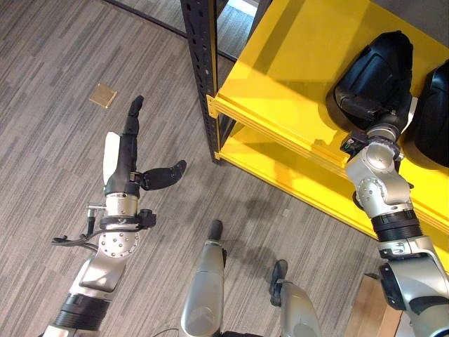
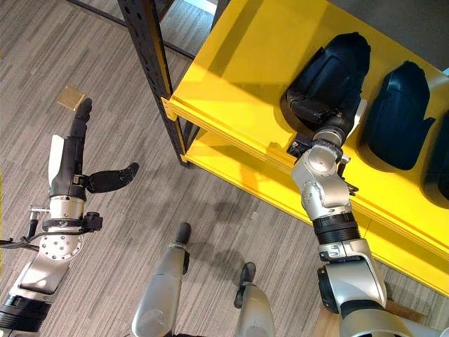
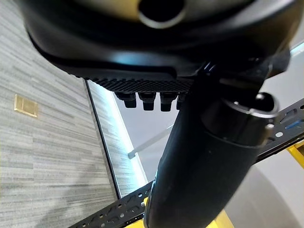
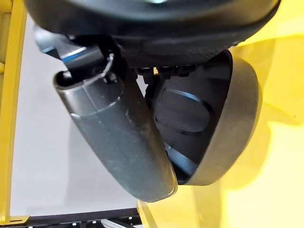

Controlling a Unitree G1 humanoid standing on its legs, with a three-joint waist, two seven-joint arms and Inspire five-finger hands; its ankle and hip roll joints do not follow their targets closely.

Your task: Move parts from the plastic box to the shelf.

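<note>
Grey striped carpet floor (image 1: pixel 56 70), small tan square plate (image 1: pixel 103 95) set into it. Yellow shelf (image 2: pixel 245 63) on a black perforated steel post (image 1: pixel 202 77), two decks visible, smooth painted boards.

Left hand (image 1: pixel 125 156): held out over the floor well apart from the shelf, fingers straight, thumb splayed sideways, holding nothing. White cover along its outer edge.

Right hand (image 2: pixel 324 107): arm reaches up onto the upper deck, wrist bent in toward the part. Thumb lies against the part's inner face in the wrist view; fingers hidden behind it, so grip can't be told.

Part (image 2: pixel 330 70): black moulded plastic shell, rounded and hollow, matte, recessed oval panel inside; sits on the upper deck at the hand. Second part (image 2: pixel 398 116) of the same shape lies just beside it, toward the right, hand off it.
</note>
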